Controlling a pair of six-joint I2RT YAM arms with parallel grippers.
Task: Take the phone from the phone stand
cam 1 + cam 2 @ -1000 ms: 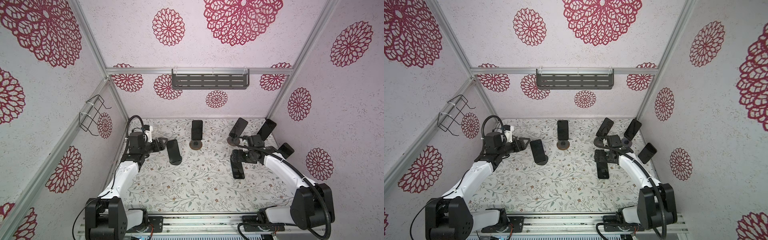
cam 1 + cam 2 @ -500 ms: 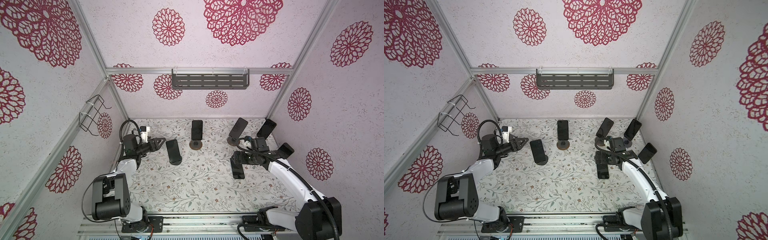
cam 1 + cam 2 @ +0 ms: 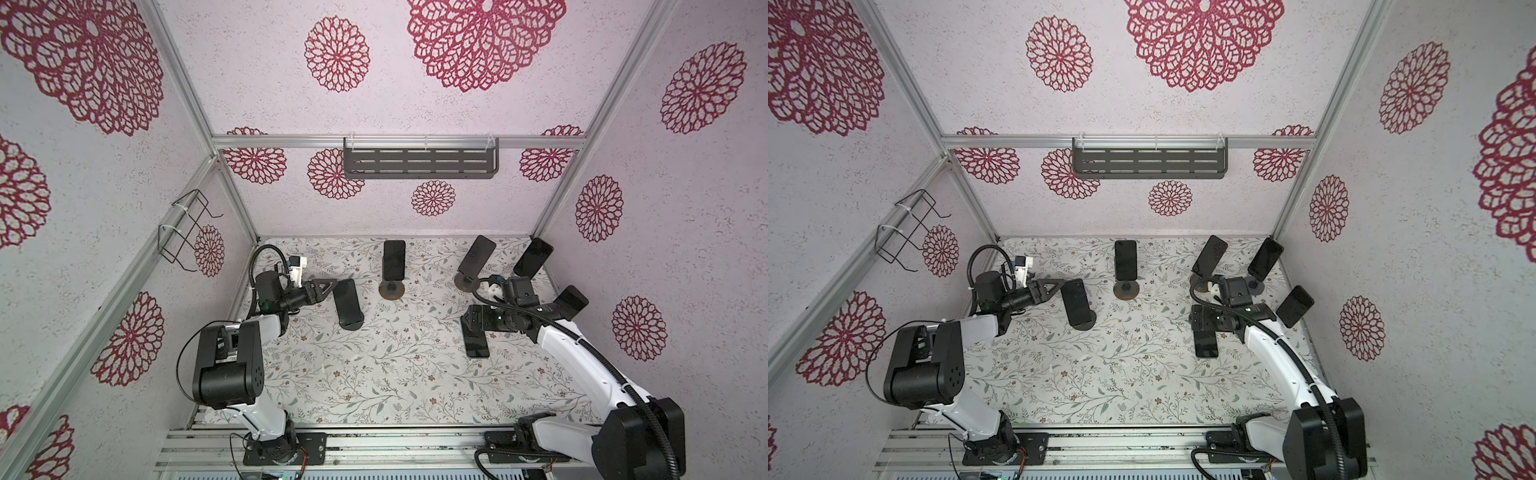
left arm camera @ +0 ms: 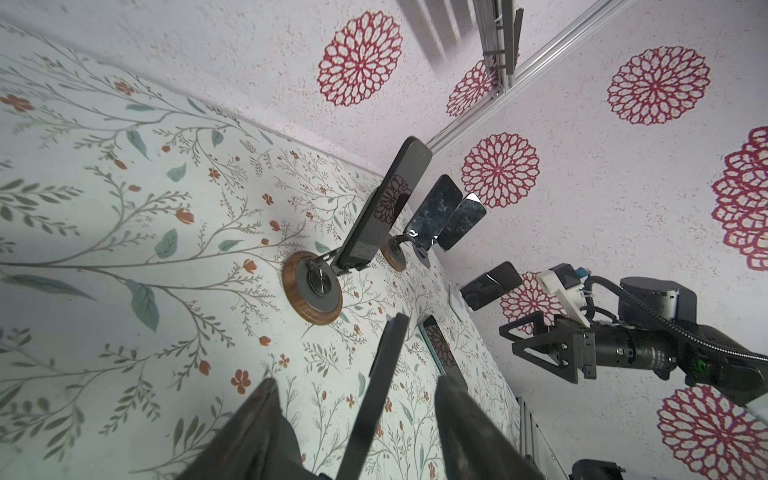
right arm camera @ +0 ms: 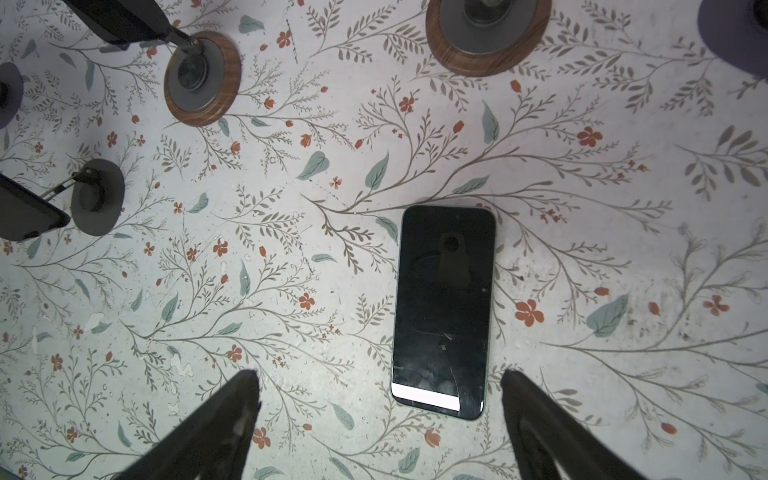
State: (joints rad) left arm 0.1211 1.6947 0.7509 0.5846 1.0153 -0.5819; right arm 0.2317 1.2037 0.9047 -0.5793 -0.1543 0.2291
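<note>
Note left elbow (image 3: 228,361) lifted and drawn in versus one second ago. Find left gripper (image 3: 327,287) part open, gripping nothing, with phone (image 3: 348,300) edge-on between its jaws, on stand (image 3: 351,324). Centre, close evenly, lift off without tipping stand. Find right gripper (image 5: 378,376) wide open, empty, above flat phone (image 5: 444,307). Mind floral table (image 3: 374,374), close walls (image 3: 415,216).

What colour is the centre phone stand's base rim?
Wood-grain brown on the base rim; it shows best in the left wrist view.
</note>
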